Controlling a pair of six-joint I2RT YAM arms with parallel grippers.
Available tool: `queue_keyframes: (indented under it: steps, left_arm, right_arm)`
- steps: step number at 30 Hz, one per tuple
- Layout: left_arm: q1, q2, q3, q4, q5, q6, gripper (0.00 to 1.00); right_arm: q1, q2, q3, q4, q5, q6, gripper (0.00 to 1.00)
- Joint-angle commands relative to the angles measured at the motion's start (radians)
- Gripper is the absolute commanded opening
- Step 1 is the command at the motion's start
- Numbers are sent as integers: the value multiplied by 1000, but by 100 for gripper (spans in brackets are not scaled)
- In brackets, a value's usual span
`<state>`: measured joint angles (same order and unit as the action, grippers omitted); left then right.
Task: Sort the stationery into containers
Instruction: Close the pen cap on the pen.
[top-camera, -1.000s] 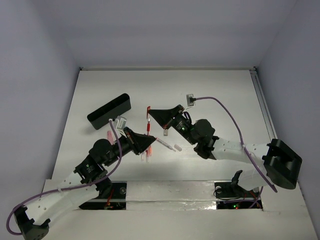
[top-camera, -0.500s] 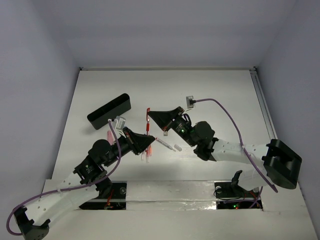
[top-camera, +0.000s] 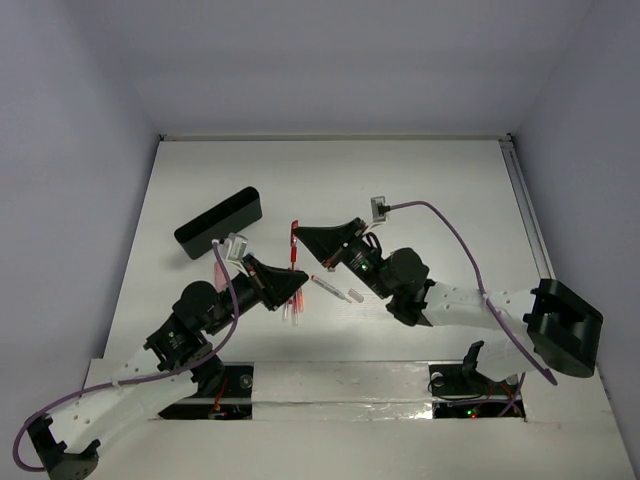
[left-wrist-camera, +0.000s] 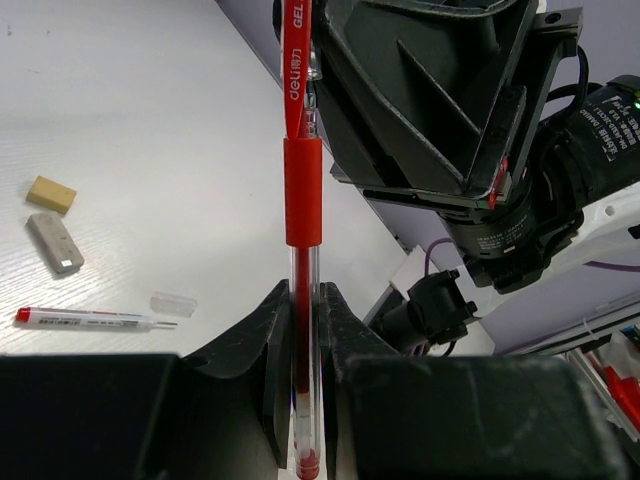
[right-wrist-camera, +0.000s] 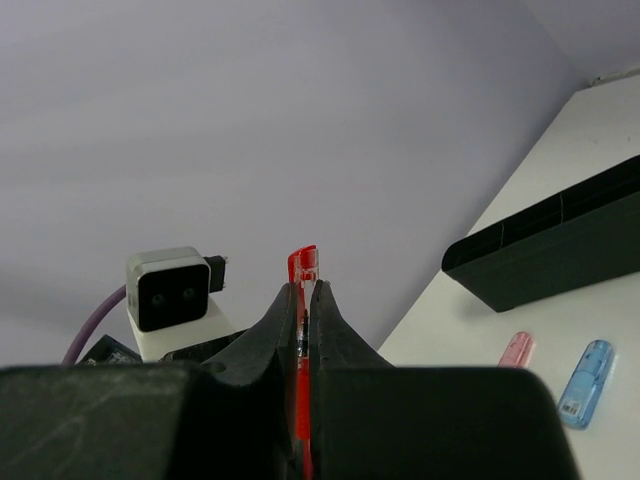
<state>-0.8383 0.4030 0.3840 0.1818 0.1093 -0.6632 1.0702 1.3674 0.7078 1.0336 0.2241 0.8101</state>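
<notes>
Your left gripper (left-wrist-camera: 303, 315) is clamped on the lower barrel of the red pen (left-wrist-camera: 303, 190), bottom centre of its wrist view. Your right gripper (right-wrist-camera: 306, 300) pinches the pen's clip end, with only the red tip showing above its fingers. The box (top-camera: 218, 222) lies upper left in the top view, where the pen shows between the grippers.

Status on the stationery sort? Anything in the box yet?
Done: nothing visibly in the long black rectangular box. In hand: the left gripper and the right gripper both clamp one red gel pen. Left: beige eraser, grey eraser, white pen, pink capsule and blue capsule lie loose on the table.
</notes>
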Motion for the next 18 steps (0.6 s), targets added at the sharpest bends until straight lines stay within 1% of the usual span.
queue_keyframes:
  steps: [1,16,18]
  left_arm:
    - [1,-16,21,50,-22,10,0]
    - [1,-26,38,54,-46,8,0]
    - [1,-23,42,58,-45,8,0]
  right_arm:
    - [19,-1,-4,97,37,-38,0]
    - [111,5,-2,121,152,-195,0]
    - [120,9,-4,129,152,-196,0]
